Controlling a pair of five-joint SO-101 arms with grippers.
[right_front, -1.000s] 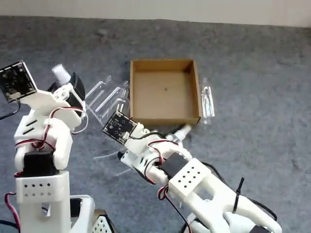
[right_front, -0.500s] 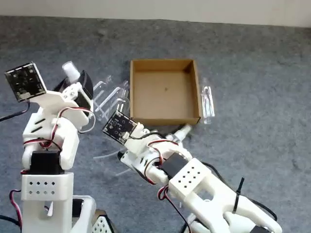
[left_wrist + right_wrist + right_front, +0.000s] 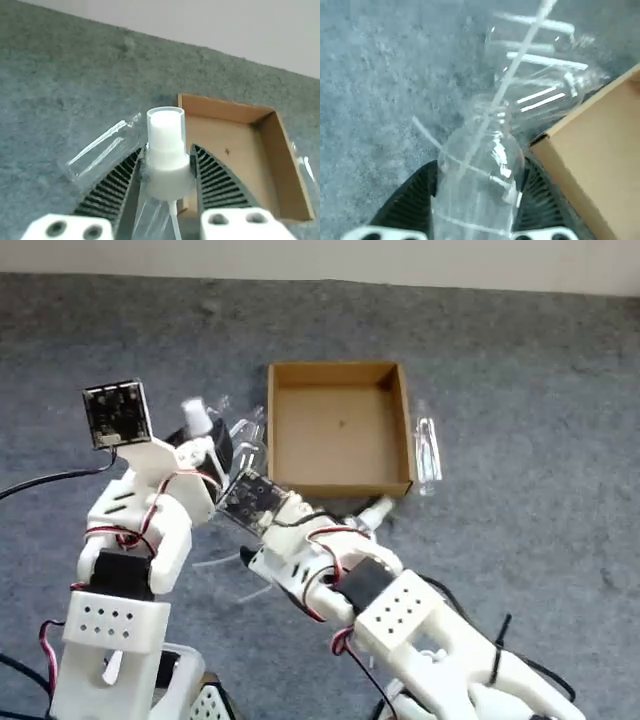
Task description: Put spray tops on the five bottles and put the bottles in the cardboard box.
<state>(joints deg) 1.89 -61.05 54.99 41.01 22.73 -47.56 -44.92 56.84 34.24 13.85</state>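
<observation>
On the left side of the grey counter (image 3: 90, 330), your left tool (image 3: 167, 151) is gripping a white spray top (image 3: 165, 131) by its collar, with both fingers pressing on it from either side. From the high view, that spray top (image 3: 196, 414) is sitting up off the counter, just left of the cardboard box (image 3: 340, 483). Its thin tube (image 3: 520, 55) is slanting down toward the open neck of a clear bottle (image 3: 479, 150) and appears to be entering it, though you cannot tell how far it goes in.

Your right tool (image 3: 480, 169) is clamping that bottle around its body, with the neck pointing away from the wrist. Just beyond it, more clear bottles (image 3: 245, 435) are lying on their sides against the box's left wall. Nearer the arm bases, a few loose tubes (image 3: 215, 562) are lying flat on the counter.

Further right, the box is sitting open, with only its bare floor showing. Another spray top (image 3: 375, 510) is lying just in front of its near right corner. One more clear bottle (image 3: 427, 455) is lying along the outside of the box's right wall.
</observation>
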